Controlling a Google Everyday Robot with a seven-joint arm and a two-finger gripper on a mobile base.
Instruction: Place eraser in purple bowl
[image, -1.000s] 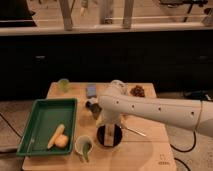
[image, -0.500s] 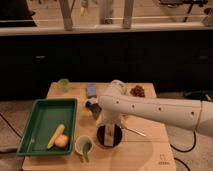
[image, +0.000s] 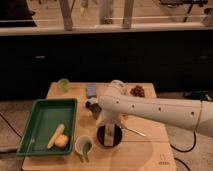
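Observation:
The purple bowl (image: 110, 144), small, round and almost black, sits on the wooden table (image: 145, 150) near its front middle. My gripper (image: 109, 134) hangs straight down over it from the white arm (image: 150, 110), which reaches in from the right. Its fingers (image: 102, 133) stand apart, open, well above the bowl. Between them shows a pale block, the eraser (image: 109, 136), down at the bowl; the fingers do not touch it.
A green tray (image: 40, 117) at the left holds a yellow fruit (image: 56, 135) and an orange one (image: 62, 142). A pale green bowl (image: 83, 145) stands left of the dark bowl. Further back are a green cup (image: 63, 84), a blue-grey slab (image: 91, 90) and brown bits (image: 137, 91).

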